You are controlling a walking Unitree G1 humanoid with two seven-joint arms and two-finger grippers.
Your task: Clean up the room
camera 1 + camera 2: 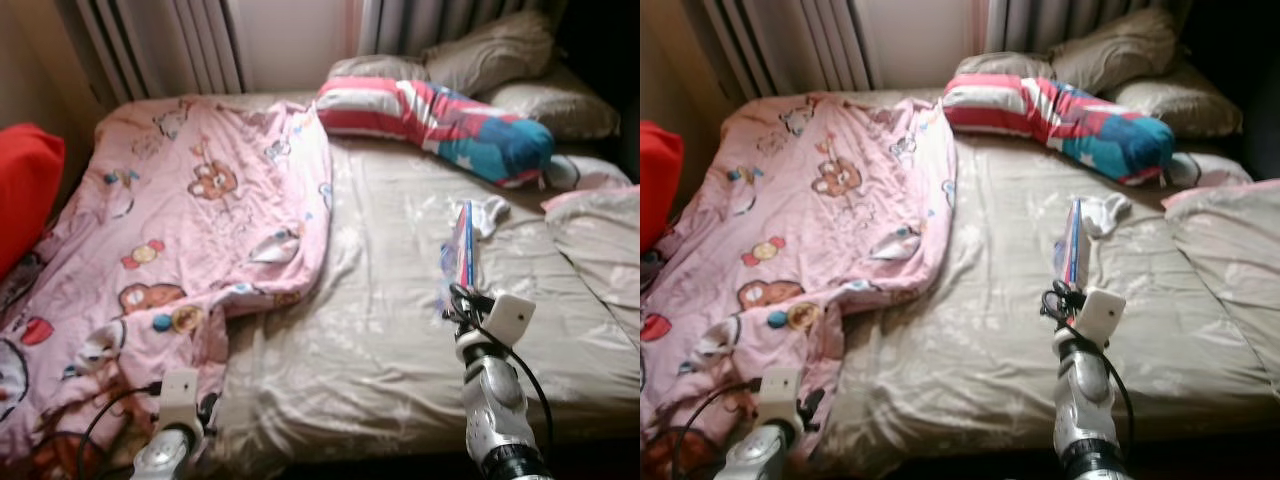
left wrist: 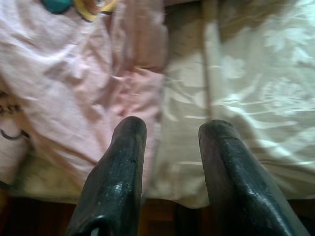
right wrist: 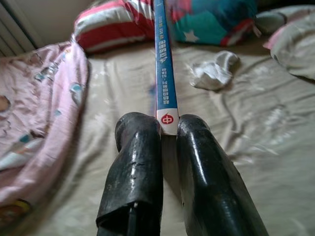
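Observation:
A thin blue book (image 3: 164,73) with a white and red mark on its spine stands upright between the fingers of my right gripper (image 3: 168,129), which is shut on it above the beige bed sheet (image 1: 400,330). In the left eye view the book (image 1: 462,250) rises from that gripper over the bed's right half. A white sock (image 3: 214,73) lies on the sheet just beyond the book. My left gripper (image 2: 170,130) is open at the bed's near edge, by the hem of the pink cartoon blanket (image 1: 190,220).
A striped red, white and teal pillow (image 1: 440,120) lies at the head of the bed with beige pillows (image 1: 500,45) behind it. A red cushion (image 1: 25,185) sits at the far left. A beige blanket (image 1: 600,240) lies at the right edge.

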